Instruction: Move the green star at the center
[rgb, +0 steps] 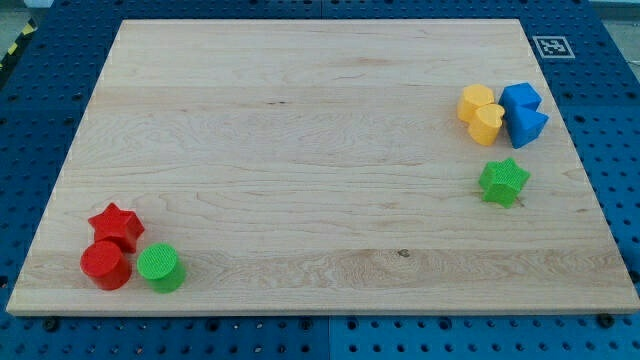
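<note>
The green star (503, 182) lies on the wooden board (300, 150) at the view's right, a little below mid-height. It stands apart from the other blocks, just below the yellow and blue cluster. My tip and the rod do not show in this view.
Above the star, a yellow hexagon block (476, 101) and a yellow heart (487, 124) touch a blue block (520, 97) and a blue wedge-like block (526, 126). At the view's bottom left sit a red star (116, 225), a red cylinder (105, 265) and a green cylinder (160, 267). A marker tag (552, 46) is at the top right corner.
</note>
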